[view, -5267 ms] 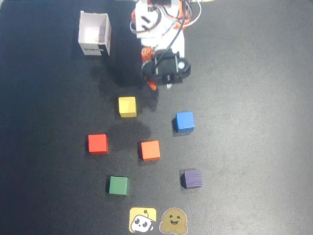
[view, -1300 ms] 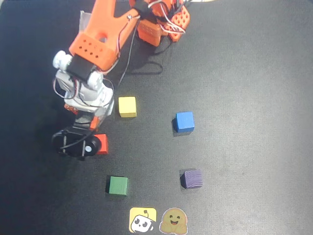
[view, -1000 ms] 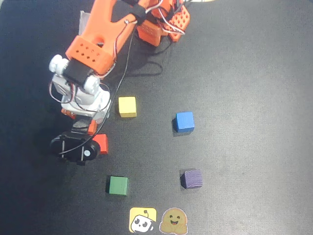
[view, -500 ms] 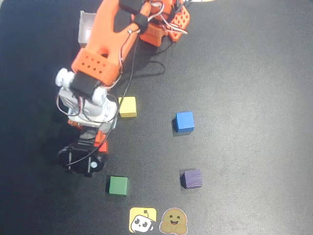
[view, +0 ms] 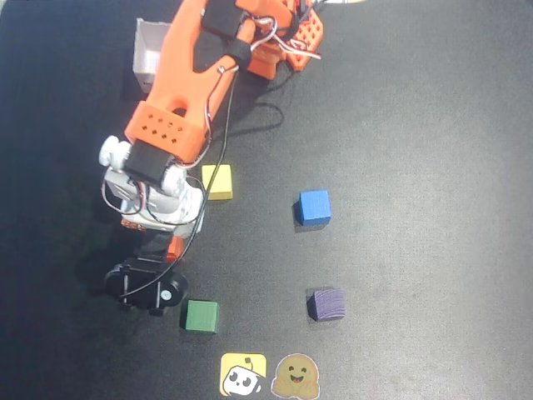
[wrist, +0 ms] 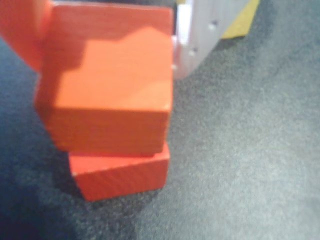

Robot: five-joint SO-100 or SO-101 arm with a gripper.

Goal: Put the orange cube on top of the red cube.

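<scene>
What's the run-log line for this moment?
phase: placing | gripper: shut on orange cube | orange cube: over red cube, rotated off square, contact unclear | release: not yet

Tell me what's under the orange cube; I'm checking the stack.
In the wrist view the orange cube, between the gripper fingers, sits over the red cube. Only the red cube's front and a strip of its top show; the rest of its top is covered, so contact is unclear.

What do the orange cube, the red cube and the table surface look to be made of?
Orange cube: probably painted wood or plastic, matte; fine parallel lines show on its side. Red cube: same look, same lines. Table: dark, speckled, non-reflective surface, possibly a fabric or foam mat.
</scene>
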